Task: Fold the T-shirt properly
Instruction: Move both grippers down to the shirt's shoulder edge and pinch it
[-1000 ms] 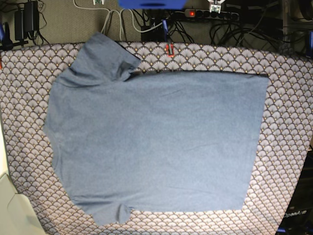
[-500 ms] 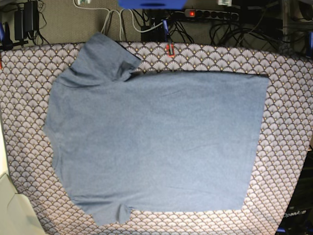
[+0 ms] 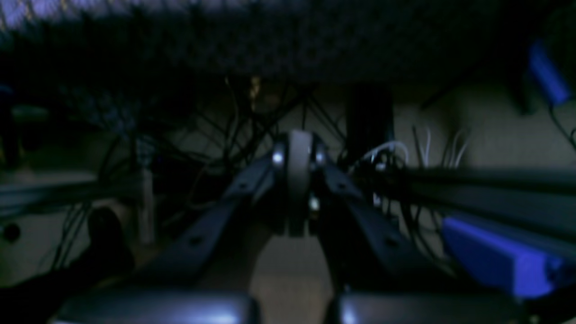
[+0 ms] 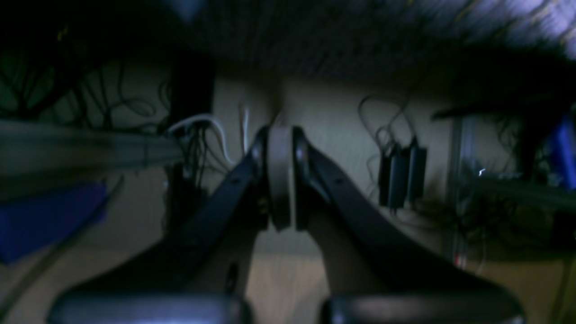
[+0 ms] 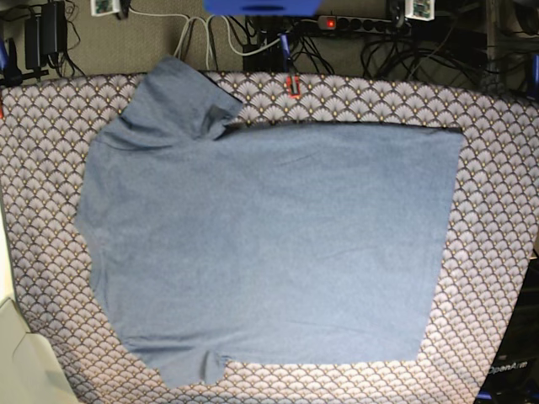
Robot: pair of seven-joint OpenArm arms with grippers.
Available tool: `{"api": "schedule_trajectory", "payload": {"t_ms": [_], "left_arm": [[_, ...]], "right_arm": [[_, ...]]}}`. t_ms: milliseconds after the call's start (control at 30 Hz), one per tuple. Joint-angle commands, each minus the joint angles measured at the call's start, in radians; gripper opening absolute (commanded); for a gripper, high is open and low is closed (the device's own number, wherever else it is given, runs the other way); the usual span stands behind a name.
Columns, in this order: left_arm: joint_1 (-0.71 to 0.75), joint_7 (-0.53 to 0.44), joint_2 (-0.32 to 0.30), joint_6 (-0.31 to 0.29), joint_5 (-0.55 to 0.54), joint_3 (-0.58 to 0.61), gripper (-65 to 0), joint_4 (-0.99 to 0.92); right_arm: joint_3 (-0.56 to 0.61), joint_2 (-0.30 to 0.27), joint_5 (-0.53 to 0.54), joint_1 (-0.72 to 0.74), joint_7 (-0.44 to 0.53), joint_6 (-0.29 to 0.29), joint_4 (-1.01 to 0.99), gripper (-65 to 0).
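slate-blue and heathered, the t-shirt (image 5: 269, 244) lies spread flat on the tabletop (image 5: 497, 168), which is covered by a scallop-patterned tablecloth (image 5: 42, 210). going from the left of the base view: the shoulder end of the shirt sits at the left, with one short sleeve (image 5: 181, 99) angled up toward the far edge and the other sleeve (image 5: 181, 364) bunched at the near edge. the body runs across the middle, mostly smooth with a few faint creases. the straight hem (image 5: 446, 244) ends at the right, short of the cloth's right edge. no lettering shows on the upturned side.

beyond the far edge, cables and a power strip (image 5: 362, 23) lie on the floor.

neither arm reaches over the shirt. in the dim, blurred wrist views, the right end effector (image 4: 281, 180) has its fingers pressed together with nothing between them, pointing at the floor and cables. the left end effector (image 3: 297, 189) is likewise closed tight and empty, with a blue part (image 3: 495, 256) to its right.
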State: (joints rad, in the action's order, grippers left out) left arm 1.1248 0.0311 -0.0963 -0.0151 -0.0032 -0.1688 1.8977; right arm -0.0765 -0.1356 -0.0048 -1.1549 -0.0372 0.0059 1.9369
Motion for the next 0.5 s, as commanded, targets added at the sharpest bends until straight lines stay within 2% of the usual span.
{"api": "schedule_trajectory", "payload": {"t_ms": [0,133,200,233,300,367,467], "left_arm": [[0.034,-0.023,-0.001,0.005,0.001,-0.004,-64.6,0.039],[0.039,-0.023,-0.003,0.005,0.001,-0.008,-64.3,0.089],[0.036,-0.023,-0.006,0.007,0.001,-0.008,-60.7,0.092],[0.030,-0.023,-0.006,0.007,0.001,-0.008,-56.8,0.093],[0.011,-0.023,-0.006,0.005,0.001,-0.008,-47.7,0.095],[-0.007,-0.023,-0.006,0.005,0.001,-0.008,-39.4,0.096],[-0.038,-0.024,-0.007,0.005,0.001,-0.010,-33.9,0.099]], "right_arm": [[-0.013,-0.005,-0.001,-0.032,0.029,-0.001,0.052,-65.0],[-0.035,-0.005,-0.001,-0.013,0.036,-0.001,0.089,-65.0],[-0.039,-0.002,0.001,0.029,0.029,-0.001,0.089,-65.0],[-0.039,-0.002,0.001,0.048,0.027,-0.001,0.089,-64.5],[-0.039,-0.002,0.001,0.074,0.027,-0.001,0.091,-59.5],[-0.039,-0.002,0.002,0.117,0.029,-0.001,0.089,-51.6],[-0.038,-0.002,0.002,0.163,0.030,0.001,0.089,-40.4]]}}
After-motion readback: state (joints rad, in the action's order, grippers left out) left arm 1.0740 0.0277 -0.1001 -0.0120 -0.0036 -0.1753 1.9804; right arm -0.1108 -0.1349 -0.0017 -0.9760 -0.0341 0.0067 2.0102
